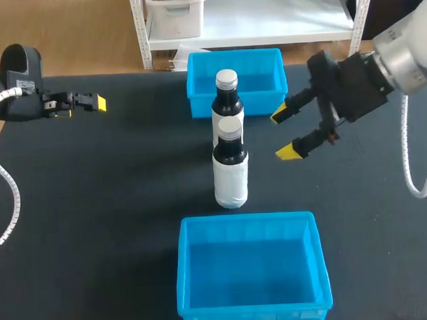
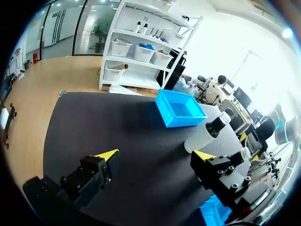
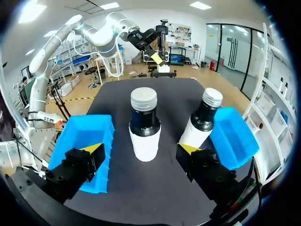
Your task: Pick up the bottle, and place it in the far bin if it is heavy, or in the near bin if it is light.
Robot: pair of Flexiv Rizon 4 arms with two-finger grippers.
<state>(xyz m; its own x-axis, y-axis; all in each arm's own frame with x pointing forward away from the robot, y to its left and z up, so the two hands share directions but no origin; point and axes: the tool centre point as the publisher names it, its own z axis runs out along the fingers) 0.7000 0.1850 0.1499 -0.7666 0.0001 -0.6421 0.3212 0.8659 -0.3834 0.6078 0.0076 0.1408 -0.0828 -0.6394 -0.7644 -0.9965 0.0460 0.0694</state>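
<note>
Two dark bottles with white labels and silver caps stand upright mid-table. The near bottle point(image 1: 231, 170) point(image 3: 145, 125) is ahead of my right gripper point(image 1: 288, 133) point(image 3: 140, 149), in line with the gap between its fingers and clear of both. The gripper is open and empty, to the bottles' right. The far bottle point(image 1: 227, 96) point(image 3: 201, 120) stands just in front of the far blue bin point(image 1: 197, 87) point(image 3: 235, 136). The near blue bin point(image 1: 196, 273) point(image 3: 82, 136) is empty. My left gripper point(image 1: 92, 103) point(image 2: 155, 155) is open and empty at the table's left side, far from the bottles point(image 2: 207, 134).
The black table top point(image 1: 103, 206) is bare to the left and right of the bottles and bins. The far bin point(image 2: 181, 109) sits close to the table's back edge, the near bin at its front edge.
</note>
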